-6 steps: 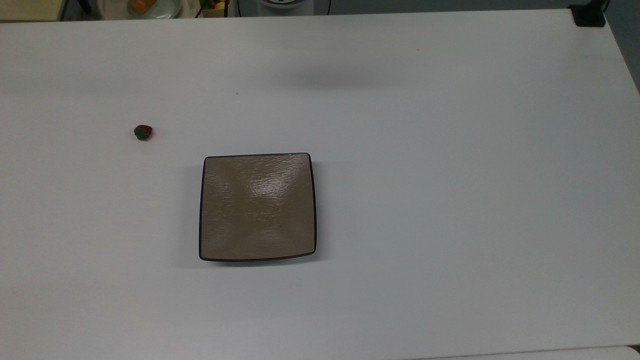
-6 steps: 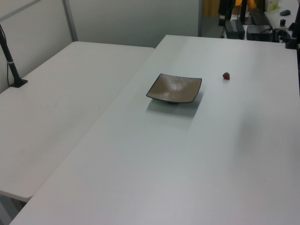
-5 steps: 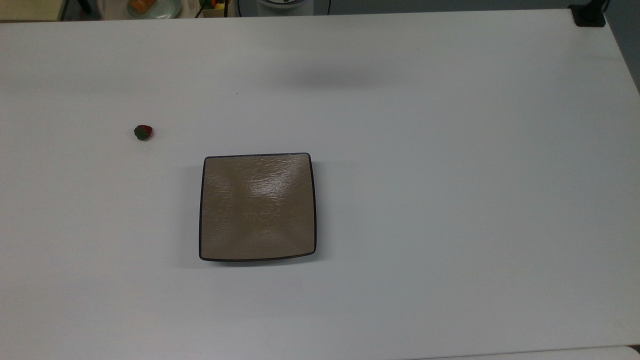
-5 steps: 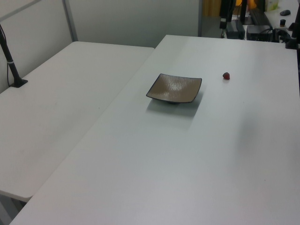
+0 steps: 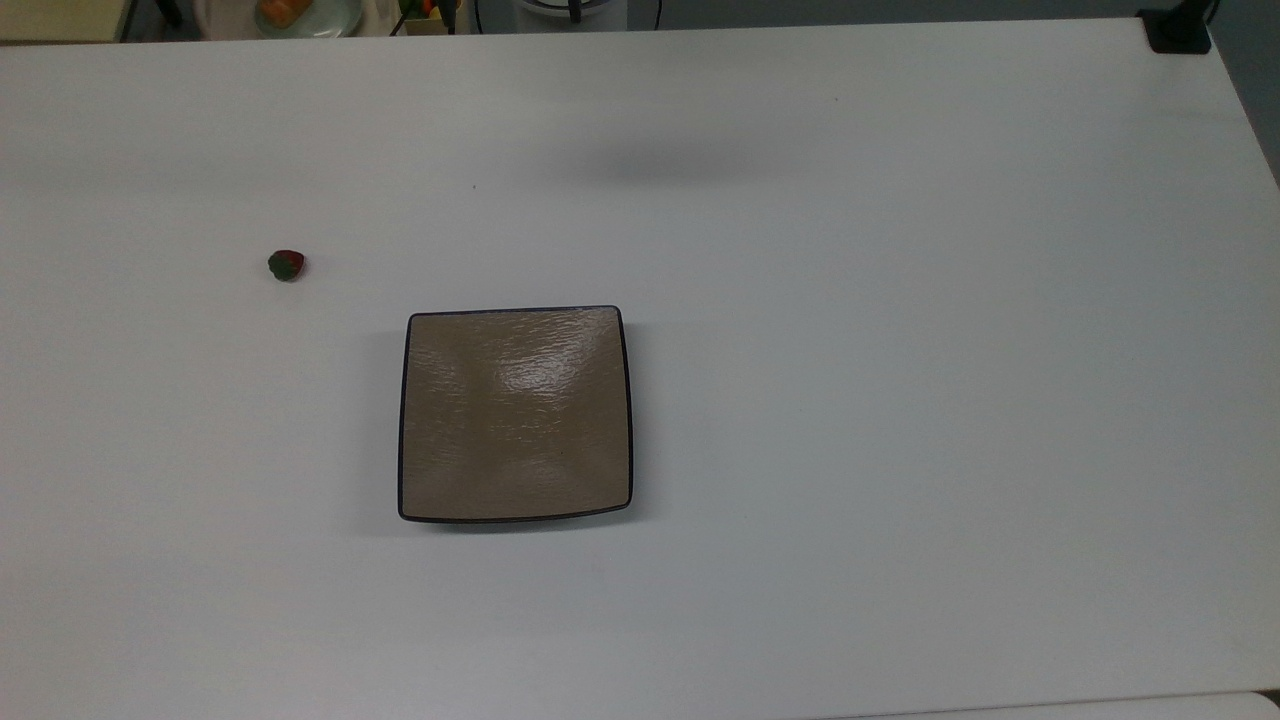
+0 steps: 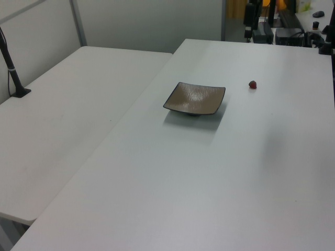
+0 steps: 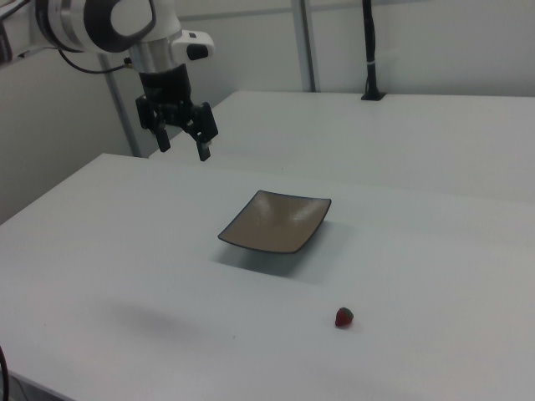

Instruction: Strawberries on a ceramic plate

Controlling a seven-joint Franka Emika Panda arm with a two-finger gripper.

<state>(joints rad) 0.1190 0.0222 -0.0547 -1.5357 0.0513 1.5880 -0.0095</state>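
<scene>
One strawberry [image 5: 286,265] and one square ceramic plate [image 5: 515,414] lie on the white table [image 5: 900,400], served by one gripper [image 7: 184,144]. The strawberry, red with a dark green cap, rests on the bare tabletop, well apart from the plate: beyond the plate's far-left corner in the top view, to the plate's right and a little farther off in the left view [image 6: 253,84], and nearer the camera and to the right of the plate in the right view [image 7: 344,317]. The plate [image 6: 194,98] is tan-brown and glossy with a thin dark rim, and nothing lies on it.

In the right view the gripper hangs in the air at the upper left, above the table and to the left of the plate [image 7: 276,221]. Its two black fingers [image 7: 203,142] point downward, spread wide apart, with nothing between them. The strawberry lies well apart from it, low on the right view's right, with the plate between the two.
</scene>
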